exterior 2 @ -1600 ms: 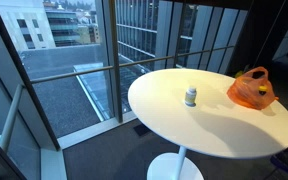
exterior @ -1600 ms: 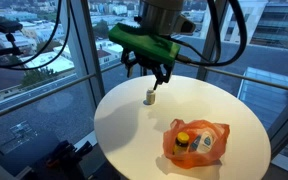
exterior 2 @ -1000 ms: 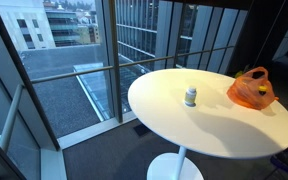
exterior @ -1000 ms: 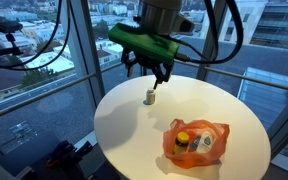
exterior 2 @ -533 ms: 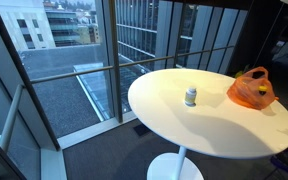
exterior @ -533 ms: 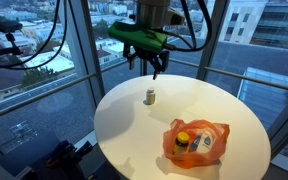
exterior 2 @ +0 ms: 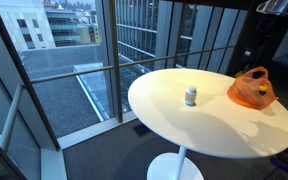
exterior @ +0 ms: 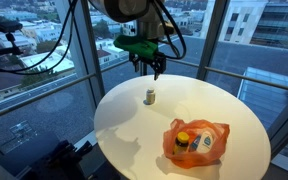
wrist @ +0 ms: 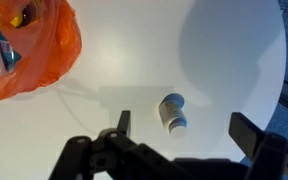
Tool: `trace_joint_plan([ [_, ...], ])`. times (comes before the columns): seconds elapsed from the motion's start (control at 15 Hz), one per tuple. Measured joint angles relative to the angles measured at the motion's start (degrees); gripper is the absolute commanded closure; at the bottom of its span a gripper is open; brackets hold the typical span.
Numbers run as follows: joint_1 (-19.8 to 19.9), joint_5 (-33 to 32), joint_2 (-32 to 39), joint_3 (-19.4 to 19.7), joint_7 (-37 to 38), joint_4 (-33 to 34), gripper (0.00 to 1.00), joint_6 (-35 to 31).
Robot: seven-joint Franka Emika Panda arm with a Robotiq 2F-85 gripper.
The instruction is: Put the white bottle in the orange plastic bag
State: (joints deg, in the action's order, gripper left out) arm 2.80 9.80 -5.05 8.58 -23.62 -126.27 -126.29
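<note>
A small white bottle stands upright on the round white table; it also shows in an exterior view and in the wrist view. The orange plastic bag lies on the table, open, with a yellow-capped item and other things inside; it also shows in an exterior view and in the wrist view. My gripper hangs open and empty well above the bottle. In the wrist view the open fingers frame the bottle from above.
The table stands next to floor-to-ceiling windows with a railing outside. Cables hang near the arm. The table edge lies to the right of the bottle in the wrist view.
The gripper has come down a little and moved sideways, still well above the bottle. Bottle and bag have not moved.
</note>
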Motion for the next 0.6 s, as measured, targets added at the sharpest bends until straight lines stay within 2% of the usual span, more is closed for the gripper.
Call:
trace_joint_plan([
  [0.27, -0.21, -0.98, 5.17, -2.62, 4.32, 2.11, 0.00, -2.96],
  [0.6, -0.40, -4.95, 12.01, -4.76, 8.71, 6.57, 0.00, -3.64],
])
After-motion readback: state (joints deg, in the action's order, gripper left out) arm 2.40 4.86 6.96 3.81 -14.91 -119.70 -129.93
